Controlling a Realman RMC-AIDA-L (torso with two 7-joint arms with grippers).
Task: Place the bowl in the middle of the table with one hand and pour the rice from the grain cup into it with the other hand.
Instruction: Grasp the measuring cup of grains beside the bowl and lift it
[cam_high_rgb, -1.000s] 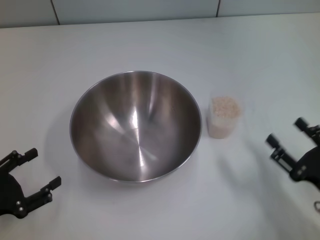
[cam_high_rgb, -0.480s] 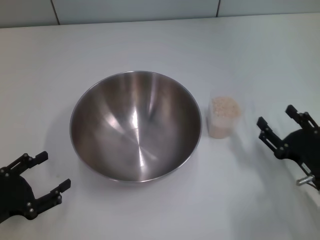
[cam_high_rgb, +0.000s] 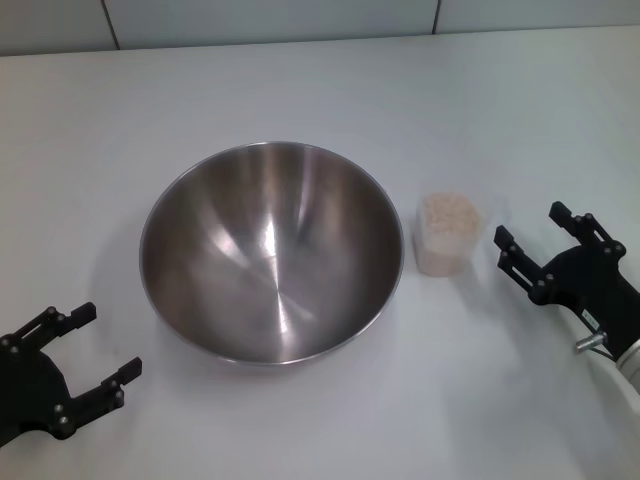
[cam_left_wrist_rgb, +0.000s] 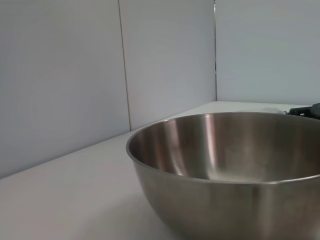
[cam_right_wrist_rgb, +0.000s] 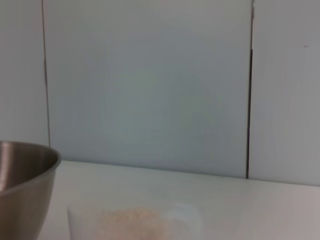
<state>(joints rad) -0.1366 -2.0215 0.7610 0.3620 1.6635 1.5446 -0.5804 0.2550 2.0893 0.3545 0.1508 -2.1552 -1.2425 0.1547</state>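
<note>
The large steel bowl (cam_high_rgb: 272, 250) stands on the white table (cam_high_rgb: 300, 90), empty inside; it also fills the left wrist view (cam_left_wrist_rgb: 230, 170) and shows at the edge of the right wrist view (cam_right_wrist_rgb: 22, 190). The clear grain cup (cam_high_rgb: 447, 233), full of rice (cam_high_rgb: 448, 214), stands just right of the bowl; it shows low in the right wrist view (cam_right_wrist_rgb: 130, 222). My right gripper (cam_high_rgb: 530, 238) is open, just right of the cup and apart from it. My left gripper (cam_high_rgb: 90, 345) is open and empty at the front left, apart from the bowl.
A tiled grey wall (cam_high_rgb: 270, 18) runs along the table's far edge. The table's front edge lies below both grippers.
My right gripper has moved left towards the grain cup. My left gripper moved a little towards the bowl, then stayed still. Bowl and cup have not moved.
</note>
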